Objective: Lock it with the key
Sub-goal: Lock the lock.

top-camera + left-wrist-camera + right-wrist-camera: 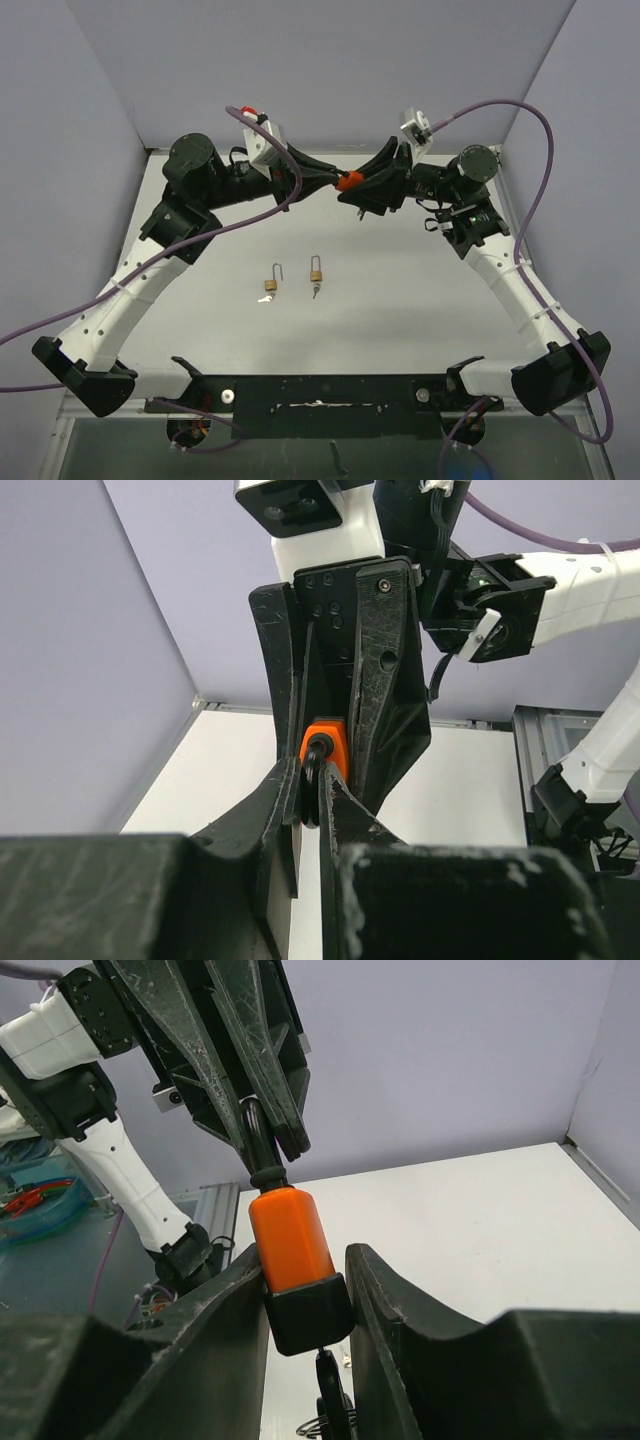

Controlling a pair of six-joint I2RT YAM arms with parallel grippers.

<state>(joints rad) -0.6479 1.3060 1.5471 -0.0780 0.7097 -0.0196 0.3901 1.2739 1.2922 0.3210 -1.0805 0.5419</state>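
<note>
Above the bench, both tools meet in mid-air. The right tool clamps the orange lock by its body. The left tool is pinched together on its shackle. A key hangs under the lock. Two brass padlocks lie below.

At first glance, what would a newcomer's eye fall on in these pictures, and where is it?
First, the orange padlock, held in mid-air above the far side of the table where the two arms meet. The right gripper clamps its body, and the left gripper pinches its black shackle. Next, a brass padlock and a second brass padlock lie apart near the table's middle.
</note>
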